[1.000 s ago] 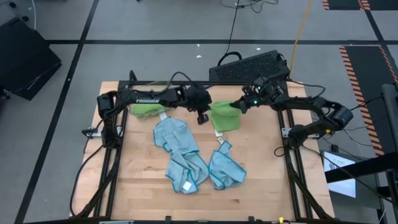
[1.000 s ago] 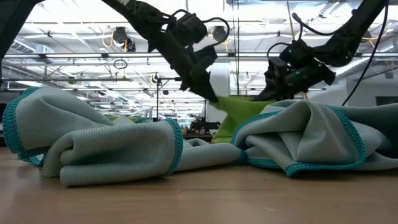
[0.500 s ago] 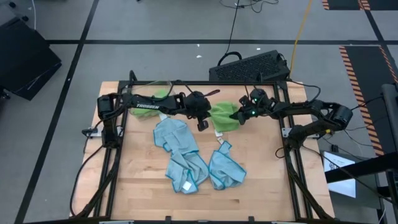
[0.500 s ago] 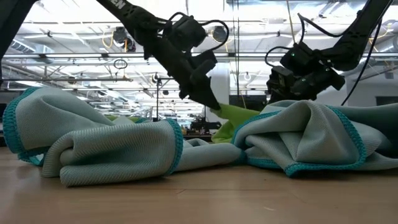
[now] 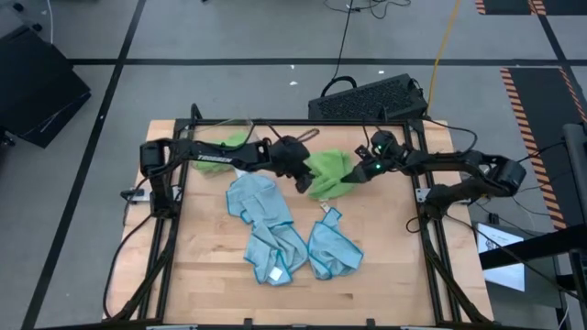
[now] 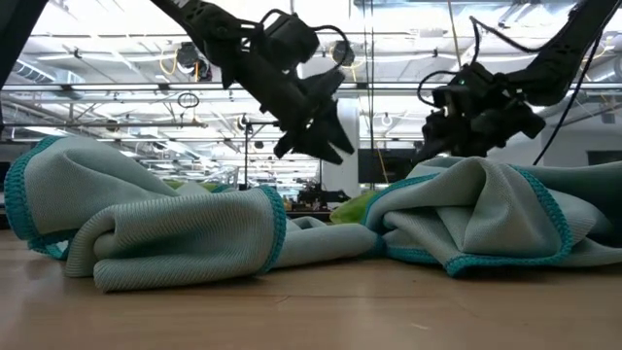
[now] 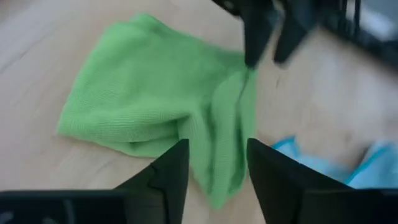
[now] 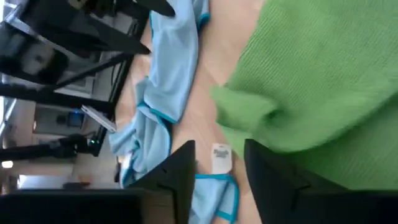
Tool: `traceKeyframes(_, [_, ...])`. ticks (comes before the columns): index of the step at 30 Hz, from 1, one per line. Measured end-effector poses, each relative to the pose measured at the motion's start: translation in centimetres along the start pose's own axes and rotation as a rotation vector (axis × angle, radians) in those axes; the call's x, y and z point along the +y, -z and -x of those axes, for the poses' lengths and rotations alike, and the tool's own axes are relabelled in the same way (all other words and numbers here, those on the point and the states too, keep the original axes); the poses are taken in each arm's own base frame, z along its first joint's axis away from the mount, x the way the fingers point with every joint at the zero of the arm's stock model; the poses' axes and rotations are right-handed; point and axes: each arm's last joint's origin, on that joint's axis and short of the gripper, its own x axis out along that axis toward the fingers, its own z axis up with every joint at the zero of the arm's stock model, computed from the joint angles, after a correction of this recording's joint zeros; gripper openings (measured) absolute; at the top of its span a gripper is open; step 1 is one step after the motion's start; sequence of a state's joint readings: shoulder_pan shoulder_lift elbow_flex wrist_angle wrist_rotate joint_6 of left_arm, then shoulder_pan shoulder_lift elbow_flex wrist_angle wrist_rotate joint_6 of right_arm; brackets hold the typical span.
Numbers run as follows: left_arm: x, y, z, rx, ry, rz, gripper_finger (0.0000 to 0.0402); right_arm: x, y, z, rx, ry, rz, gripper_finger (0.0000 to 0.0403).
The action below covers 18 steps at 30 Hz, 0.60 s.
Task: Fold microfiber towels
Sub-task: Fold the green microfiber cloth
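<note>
A lime green microfiber towel [image 5: 328, 172] lies in a loose heap on the far middle of the wooden table, between my two grippers; it also shows as a green towel [image 7: 155, 106] in the left wrist view. My left gripper [image 5: 303, 183] stands open at its left edge, a little above it. My right gripper [image 5: 360, 174] stands open at its right edge. In the low view the left gripper [image 6: 326, 146] hangs clear above the green towel [image 6: 352, 206]. Three light blue towels [image 5: 260, 203] [image 5: 278, 255] [image 5: 332, 247] lie crumpled toward the near side.
A second green towel [image 5: 225, 145] lies at the far left under my left arm. A small white tag [image 8: 221, 158] lies on the wood between the green towel and a blue one. A black case [image 5: 367, 99] sits on the floor past the far edge. Bare wood [image 5: 211, 275] shows near left.
Both grippers have opened and let go of the green towel, sinking a little and rolling at the wrist. The towel, held up between them a second ago, has dropped and now lies slack in a heap on the table.
</note>
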State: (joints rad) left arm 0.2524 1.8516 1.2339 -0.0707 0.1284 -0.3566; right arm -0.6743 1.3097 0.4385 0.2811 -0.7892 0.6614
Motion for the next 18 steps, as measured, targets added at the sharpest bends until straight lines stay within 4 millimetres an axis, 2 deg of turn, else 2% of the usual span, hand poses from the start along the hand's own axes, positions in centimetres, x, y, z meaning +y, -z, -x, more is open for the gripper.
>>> traceKeyframes(4, [0.9, -1.0, 0.4, -0.066, 0.005, 0.212, 0.0171, 0.9, -0.1, 1.1, -0.083, 0.049, -0.031, 0.0157])
traceKeyframes(8, [2.0, -1.5, -0.2, -0.155, -0.075, 0.307, 0.0161, 1.6, -0.8, 2.0, -0.178, 0.090, -0.038, 0.0161])
traceKeyframes(10, [2.6, -1.2, -1.1, -0.166, -0.093, 0.310, 0.0153, 2.0, -1.2, 2.2, -0.178, 0.111, -0.053, 0.0158])
traceKeyframes(15, [3.4, -1.6, -3.4, -0.265, 0.059, 0.309, 0.0126, 2.7, -3.4, 1.6, -0.180, 0.183, -0.033, 0.0141])
traceKeyframes(18, [4.1, -0.2, -5.3, -0.207, 0.080, 0.320, 0.0108, 2.4, -4.8, 0.8, -0.162, 0.204, -0.001, 0.0118])
